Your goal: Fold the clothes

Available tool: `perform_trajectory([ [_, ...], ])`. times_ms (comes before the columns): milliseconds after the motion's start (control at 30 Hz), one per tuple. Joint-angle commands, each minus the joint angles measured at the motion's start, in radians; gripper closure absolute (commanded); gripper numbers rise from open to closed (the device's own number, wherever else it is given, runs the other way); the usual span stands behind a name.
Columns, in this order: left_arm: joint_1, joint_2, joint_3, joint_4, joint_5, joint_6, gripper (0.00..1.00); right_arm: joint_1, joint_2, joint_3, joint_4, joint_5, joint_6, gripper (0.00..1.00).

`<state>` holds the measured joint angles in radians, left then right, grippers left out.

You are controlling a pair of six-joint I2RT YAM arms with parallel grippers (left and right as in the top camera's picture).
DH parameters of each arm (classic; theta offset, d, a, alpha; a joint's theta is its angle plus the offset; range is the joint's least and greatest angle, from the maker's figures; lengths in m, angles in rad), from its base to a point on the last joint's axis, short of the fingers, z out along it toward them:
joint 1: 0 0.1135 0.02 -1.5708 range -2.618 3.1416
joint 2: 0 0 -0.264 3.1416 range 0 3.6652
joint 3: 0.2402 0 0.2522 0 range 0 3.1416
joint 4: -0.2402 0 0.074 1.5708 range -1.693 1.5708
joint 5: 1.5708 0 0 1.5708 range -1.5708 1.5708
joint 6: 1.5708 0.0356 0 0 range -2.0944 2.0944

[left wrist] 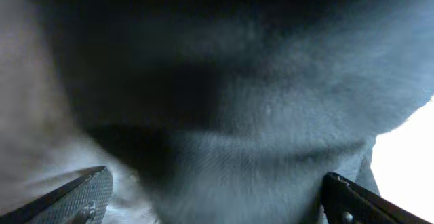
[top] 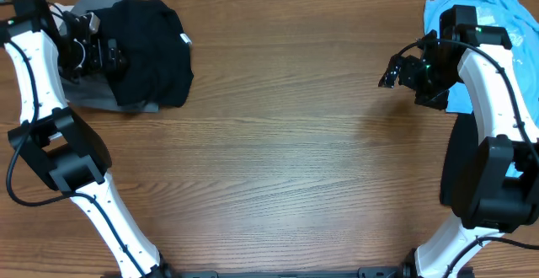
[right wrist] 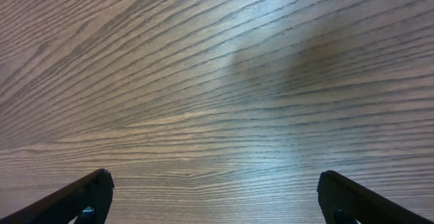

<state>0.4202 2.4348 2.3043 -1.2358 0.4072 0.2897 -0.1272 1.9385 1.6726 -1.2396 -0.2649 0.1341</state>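
Observation:
A crumpled black T-shirt lies at the table's far left, on top of grey trousers. My left gripper hovers at the shirt's left edge. In the left wrist view it is open, its fingers spread wide over blurred dark fabric that fills the picture. A light blue tee is bunched at the far right corner. My right gripper is to the left of that tee, over bare wood. The right wrist view shows it open with nothing between its fingertips.
The wooden table stretches between the two piles. The table's back edge runs close behind both piles. The right arm's links stand along the right side, partly over the blue tee.

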Motion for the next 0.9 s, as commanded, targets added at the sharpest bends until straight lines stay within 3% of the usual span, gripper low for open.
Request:
perform_trajectory([
  [0, -0.035, -0.020, -0.056, 0.025, 0.046, 0.016, 0.03, 0.003, -0.006, 0.019, 0.005, -0.018, 0.000, 0.00],
  [67, -0.041, -0.020, -0.062, 0.035, 0.049, -0.013, 0.09, 0.003, -0.006, 0.019, 0.005, -0.018, 0.000, 0.00],
  [200, -0.039, -0.020, -0.061, 0.089, 0.092, -0.118, 0.33, 0.003, -0.006, 0.019, 0.005, -0.018, 0.000, 0.00],
  [400, -0.011, -0.022, -0.013, 0.095, 0.092, -0.271, 0.92, 0.003, -0.006, 0.019, 0.005, -0.018, 0.000, 0.00],
  [633, 0.036, -0.023, 0.198, 0.064, 0.073, -0.286, 0.96, 0.003, -0.006, 0.019, 0.006, -0.018, 0.000, 0.00],
  [867, 0.043, -0.021, 0.283, 0.061, -0.094, -0.254, 0.96, 0.003, -0.006, 0.019, 0.005, -0.018, 0.000, 0.00],
])
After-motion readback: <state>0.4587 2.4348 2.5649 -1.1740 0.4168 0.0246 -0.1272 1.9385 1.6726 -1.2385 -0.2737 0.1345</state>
